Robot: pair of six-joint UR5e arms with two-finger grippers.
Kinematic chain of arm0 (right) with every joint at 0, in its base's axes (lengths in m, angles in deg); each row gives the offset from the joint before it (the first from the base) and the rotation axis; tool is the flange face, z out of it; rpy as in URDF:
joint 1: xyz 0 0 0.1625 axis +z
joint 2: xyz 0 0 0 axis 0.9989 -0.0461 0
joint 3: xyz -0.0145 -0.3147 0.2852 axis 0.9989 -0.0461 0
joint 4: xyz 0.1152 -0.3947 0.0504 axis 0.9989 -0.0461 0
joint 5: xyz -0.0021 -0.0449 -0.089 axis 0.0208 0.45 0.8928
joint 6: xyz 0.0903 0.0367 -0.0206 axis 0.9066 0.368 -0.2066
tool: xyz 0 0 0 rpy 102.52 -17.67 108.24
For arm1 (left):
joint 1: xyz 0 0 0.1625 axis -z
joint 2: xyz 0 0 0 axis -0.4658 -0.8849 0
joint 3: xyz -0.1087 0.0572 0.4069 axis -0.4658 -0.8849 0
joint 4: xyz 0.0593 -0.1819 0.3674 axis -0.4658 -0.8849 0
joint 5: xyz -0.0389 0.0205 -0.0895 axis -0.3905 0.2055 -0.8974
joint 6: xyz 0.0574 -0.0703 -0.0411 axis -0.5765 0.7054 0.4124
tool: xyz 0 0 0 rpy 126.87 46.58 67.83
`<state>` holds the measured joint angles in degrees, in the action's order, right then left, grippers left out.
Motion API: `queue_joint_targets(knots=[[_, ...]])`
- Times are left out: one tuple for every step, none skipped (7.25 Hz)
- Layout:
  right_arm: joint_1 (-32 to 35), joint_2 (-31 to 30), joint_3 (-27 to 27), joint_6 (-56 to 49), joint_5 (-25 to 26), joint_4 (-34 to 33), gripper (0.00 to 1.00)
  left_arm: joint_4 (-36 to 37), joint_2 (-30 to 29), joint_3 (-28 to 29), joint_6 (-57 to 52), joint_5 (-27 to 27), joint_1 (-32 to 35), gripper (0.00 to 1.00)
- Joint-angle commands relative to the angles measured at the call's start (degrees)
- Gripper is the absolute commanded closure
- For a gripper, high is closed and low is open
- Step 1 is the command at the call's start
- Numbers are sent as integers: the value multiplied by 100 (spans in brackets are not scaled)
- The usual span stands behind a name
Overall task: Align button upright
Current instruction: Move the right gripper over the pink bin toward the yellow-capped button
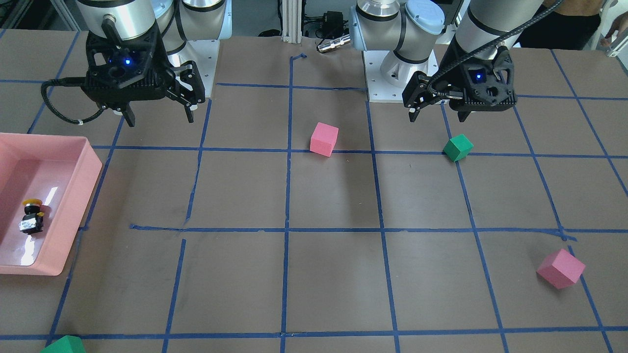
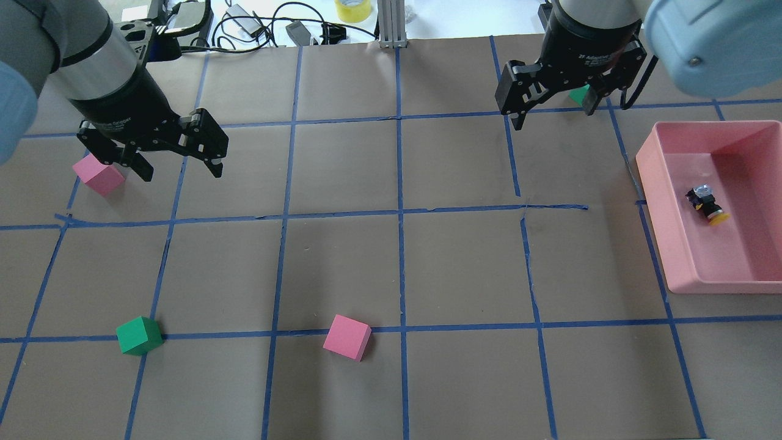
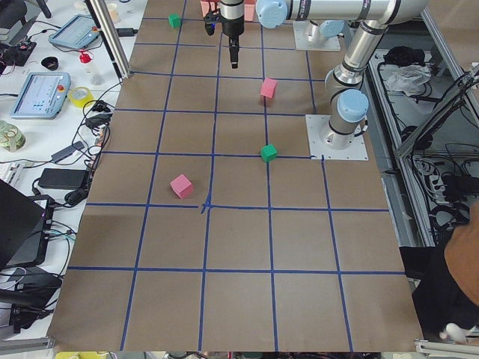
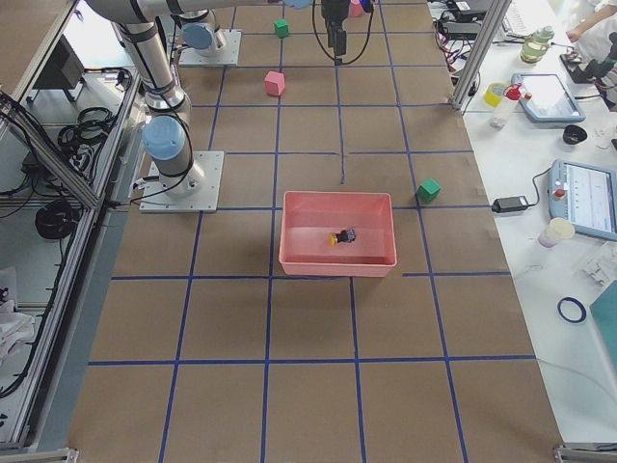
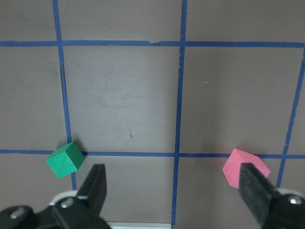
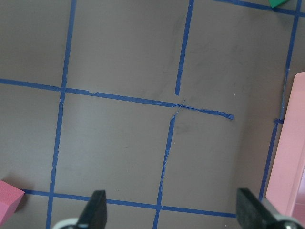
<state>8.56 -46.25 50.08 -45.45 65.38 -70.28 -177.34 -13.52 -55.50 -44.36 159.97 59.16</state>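
Observation:
The button [image 2: 707,205] lies on its side inside the pink tray [image 2: 663,244] at the table's right end, its yellow cap toward the robot's side. It also shows in the front-facing view [image 1: 32,215] and the exterior right view [image 4: 341,237]. My right gripper [image 2: 555,116] hangs open and empty above the table, to the left of the tray and apart from it; it also shows in the front-facing view [image 1: 160,120]. My left gripper [image 2: 182,172] is open and empty over the left side, also seen in the front-facing view [image 1: 437,117]. Both wrist views show open fingers over the table.
A pink cube [image 2: 101,175] sits by my left gripper. A green cube [image 2: 139,335] and a pink cube [image 2: 347,337] lie nearer the robot. Another green cube [image 2: 579,95] is partly hidden behind my right gripper. Blue tape lines grid the brown table.

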Motion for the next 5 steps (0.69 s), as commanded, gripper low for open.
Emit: queue_joint_targets(knots=[[-29,7,15,-47,-5,-50,3,-90,6,5,1,-1,0,0],[-238,7,15,-126,4,-234,0,-91,6,-22,10,-1,0,0],[-605,7,23,-187,4,-192,0,-91,6,-39,10,-1,0,0],[-983,51,50,-536,-57,-218,0,-91,6,-39,10,-10,0,0],[-1474,69,76,-1410,-66,-253,0,-91,6,-39,19,-1,0,0]])
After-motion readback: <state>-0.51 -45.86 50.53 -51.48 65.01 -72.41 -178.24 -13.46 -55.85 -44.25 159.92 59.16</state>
